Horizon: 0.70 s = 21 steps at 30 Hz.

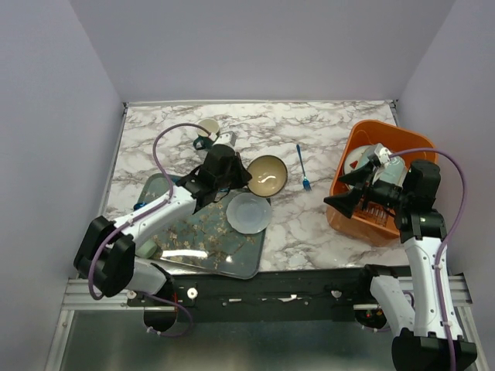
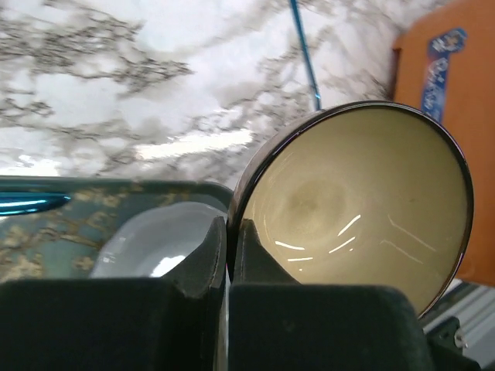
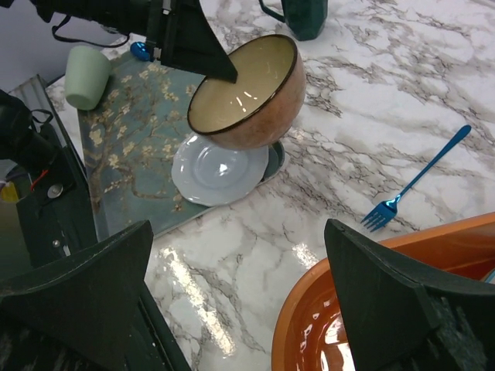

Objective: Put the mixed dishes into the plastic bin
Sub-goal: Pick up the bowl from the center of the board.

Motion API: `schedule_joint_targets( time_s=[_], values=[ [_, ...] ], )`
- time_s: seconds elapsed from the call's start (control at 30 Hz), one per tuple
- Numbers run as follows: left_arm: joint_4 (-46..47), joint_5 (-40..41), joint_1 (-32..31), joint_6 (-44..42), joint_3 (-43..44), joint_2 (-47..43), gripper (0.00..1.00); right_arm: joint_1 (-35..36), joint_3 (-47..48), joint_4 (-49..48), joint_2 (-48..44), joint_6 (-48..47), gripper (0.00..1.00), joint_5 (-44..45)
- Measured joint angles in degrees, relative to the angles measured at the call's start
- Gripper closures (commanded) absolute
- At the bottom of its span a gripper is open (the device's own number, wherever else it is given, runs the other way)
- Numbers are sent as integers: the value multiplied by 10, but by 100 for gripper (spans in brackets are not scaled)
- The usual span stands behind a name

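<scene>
While the cup [image 1: 147, 247] sits on the tray [image 1: 193, 241] toward the near-left corner of the table [image 1: 309, 228], the left gripper [image 1: 247, 181] pinches the rim of the bowl [image 1: 267, 175]. It holds the bowl clear above the tray's right edge and a pale plate [image 1: 248, 214], mouth tilted up. Right of it, the fork [image 1: 302, 167] lies lengthwise far-to-near, tines toward the near edge. By the table's right edge, the right gripper [image 1: 348, 192] hangs spread wide over the left wall of the bin [image 1: 354, 224].

Bright light glares off brown bowl [image 2: 356, 224] and tabletop [image 2: 193, 143].
</scene>
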<state>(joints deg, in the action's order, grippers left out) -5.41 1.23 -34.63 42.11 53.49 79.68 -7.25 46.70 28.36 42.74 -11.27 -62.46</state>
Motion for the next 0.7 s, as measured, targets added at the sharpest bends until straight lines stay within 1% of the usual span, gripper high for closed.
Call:
schedule_joint_targets(
  time_s=[0.03,0.07,0.2,0.33,0.43,0.57,0.7],
  values=[
    [0,11,-14,5,0,-5,100,0,-3,-3,0,4,0,-1],
    [0,28,-43,11,-1,-14,100,0,-6,-6,1,8,0,-2],
    [1,113,-123,35,0,-39,100,0,-9,-16,5,23,0,-2],
    [-8,200,-186,65,3,-44,100,0,-9,-22,10,26,0,-2],
    [-30,250,-221,81,12,-42,100,0,-8,-23,20,29,1,-2],
    [-82,328,-268,105,56,-22,100,2,13,-1,42,27,3,2],
    [-163,416,-313,156,144,23,100,28,67,38,66,21,7,38]
  ],
)
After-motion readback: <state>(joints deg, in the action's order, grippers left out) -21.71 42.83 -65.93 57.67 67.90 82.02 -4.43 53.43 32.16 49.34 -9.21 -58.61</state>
